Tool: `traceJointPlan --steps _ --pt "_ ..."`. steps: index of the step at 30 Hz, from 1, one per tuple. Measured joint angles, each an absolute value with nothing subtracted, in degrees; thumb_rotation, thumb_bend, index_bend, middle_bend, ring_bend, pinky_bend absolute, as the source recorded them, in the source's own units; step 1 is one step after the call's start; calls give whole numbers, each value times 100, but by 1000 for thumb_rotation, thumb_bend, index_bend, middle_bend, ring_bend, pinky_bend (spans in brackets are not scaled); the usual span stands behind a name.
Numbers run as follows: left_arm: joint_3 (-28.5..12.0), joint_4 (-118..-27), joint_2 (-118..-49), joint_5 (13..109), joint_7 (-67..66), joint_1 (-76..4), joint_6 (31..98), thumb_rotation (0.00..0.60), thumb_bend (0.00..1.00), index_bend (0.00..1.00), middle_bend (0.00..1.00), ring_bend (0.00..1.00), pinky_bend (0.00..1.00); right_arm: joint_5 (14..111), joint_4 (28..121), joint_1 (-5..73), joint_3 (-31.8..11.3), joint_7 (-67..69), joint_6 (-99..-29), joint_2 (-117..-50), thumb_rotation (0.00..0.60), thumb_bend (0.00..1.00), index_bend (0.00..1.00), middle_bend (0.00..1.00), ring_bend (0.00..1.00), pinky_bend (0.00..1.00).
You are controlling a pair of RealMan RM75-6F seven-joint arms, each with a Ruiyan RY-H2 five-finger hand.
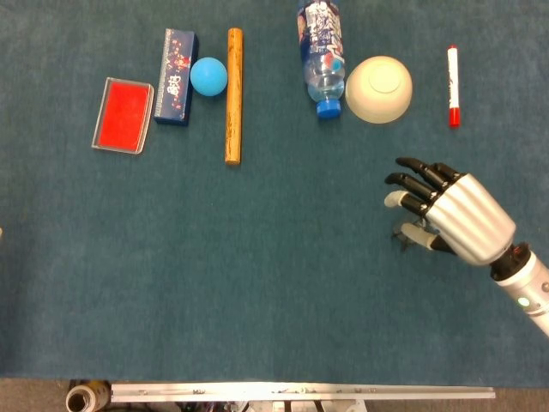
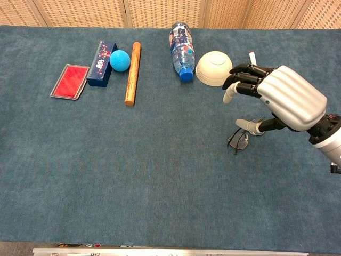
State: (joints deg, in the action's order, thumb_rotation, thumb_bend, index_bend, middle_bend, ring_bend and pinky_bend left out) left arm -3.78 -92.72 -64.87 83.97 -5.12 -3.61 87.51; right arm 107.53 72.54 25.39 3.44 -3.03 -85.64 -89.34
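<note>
Head view: one right hand (image 1: 450,215), fingers spread and holding nothing, hovers over one pair of glasses (image 1: 401,232) on the tabletop (image 1: 257,283); one overturned bowl (image 1: 378,88), one bottle (image 1: 321,56), one marker (image 1: 452,74). Chest view: glasses (image 2: 238,140) lie just beneath the thumb; the bottle's contents cannot be told.

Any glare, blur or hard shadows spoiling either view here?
Head view: even, soft light, everything sharp, no glare on the water bottle. Chest view: equally sharp; the right hand shows soft highlights on its silver shell and partly hides the eyeglasses beneath it; shadows there are faint.
</note>
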Motion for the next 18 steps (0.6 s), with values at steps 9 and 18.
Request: traceJointPlan --steps 9,18 --pt "-374 -9265 -6515 8363 -598 -381 8695 600 114 430 411 363 547 10690 7135 2481 311 -270 -8623 -8833 600 158 443 365 202 450" --pt "-370 -9258 -6533 8350 -632 -391 8675 600 114 430 411 363 547 10596 6967 2429 300 -242 -8599 -8791 600 159 443 366 202 450"
